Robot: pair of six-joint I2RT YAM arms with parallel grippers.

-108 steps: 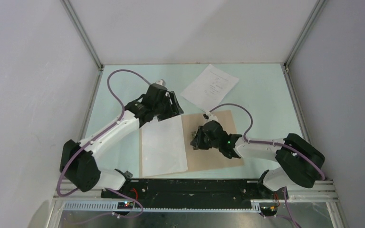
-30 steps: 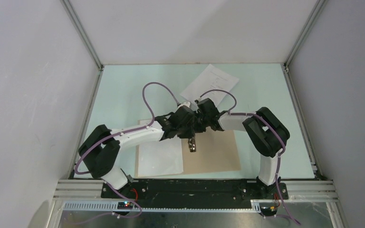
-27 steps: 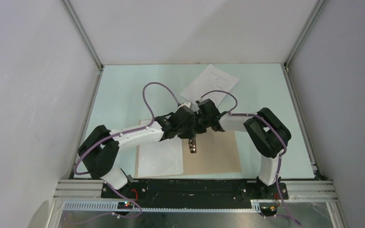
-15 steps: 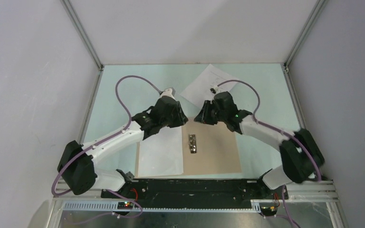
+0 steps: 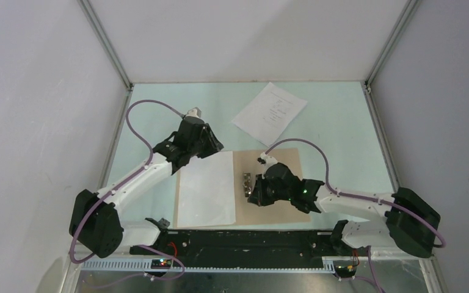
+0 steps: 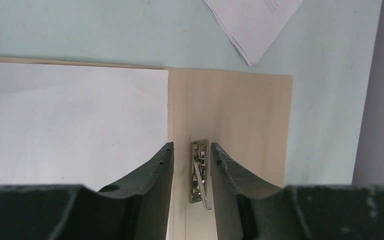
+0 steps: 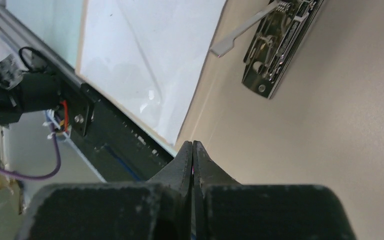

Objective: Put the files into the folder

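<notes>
Right fingers (image 7: 185,157) (pressed together) returned over folder (image 7: 305,165), near edge of blank sheet (image 7: 145,55).

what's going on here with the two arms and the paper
The folder lies open on the table, with a blank sheet on its left half and its metal clip by the spine, lever raised. A printed sheet lies apart, farther back. The right gripper is shut and empty, low over the folder's right half beside the clip. The left gripper hangs open and empty near the folder's far edge.
</notes>
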